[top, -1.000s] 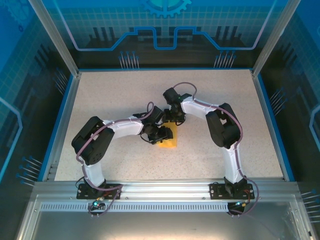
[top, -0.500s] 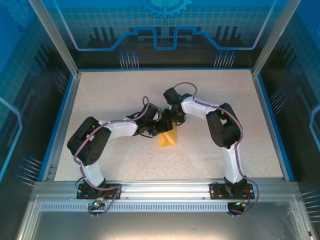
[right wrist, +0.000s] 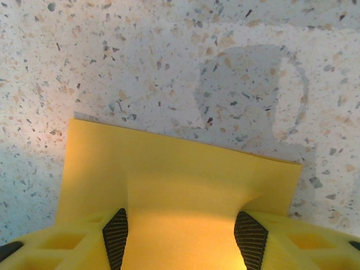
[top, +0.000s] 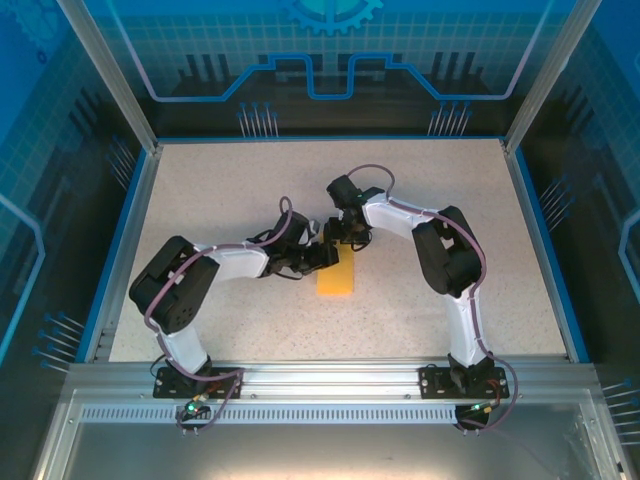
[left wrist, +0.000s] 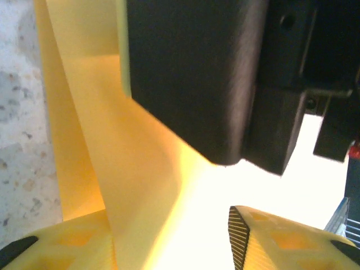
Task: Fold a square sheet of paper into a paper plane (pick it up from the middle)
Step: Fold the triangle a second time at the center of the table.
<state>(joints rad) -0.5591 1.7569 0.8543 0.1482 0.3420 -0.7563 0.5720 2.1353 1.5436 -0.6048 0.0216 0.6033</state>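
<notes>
The square sheet of paper (top: pixel 337 278) lies as an orange-yellow folded rectangle on the table's middle. My right gripper (top: pixel 347 240) stands over its far end. In the right wrist view its jaws (right wrist: pixel 183 236) are apart, both pads resting on the paper (right wrist: pixel 180 163), which bows up between them. My left gripper (top: pixel 320 256) sits over the middle of the paper's left edge. In the left wrist view a raised flap of the paper (left wrist: pixel 101 140) leans against the left finger (left wrist: pixel 62 247). The other finger (left wrist: pixel 281 242) is clear of it, so this gripper (left wrist: pixel 169 225) is open.
The speckled table (top: pixel 220 200) is ringed by a blue rim and clear enclosure walls (top: pixel 125 110). An aluminium rail (top: pixel 320 380) runs along the near edge. The right arm's dark wrist body (left wrist: pixel 197 73) looms just beyond my left fingers.
My left gripper is still over the paper, by the middle of its left edge, and its jaws have narrowed. The paper, a tilted wedge half a second ago, now lies as a flat rectangle. The right arm is still.
</notes>
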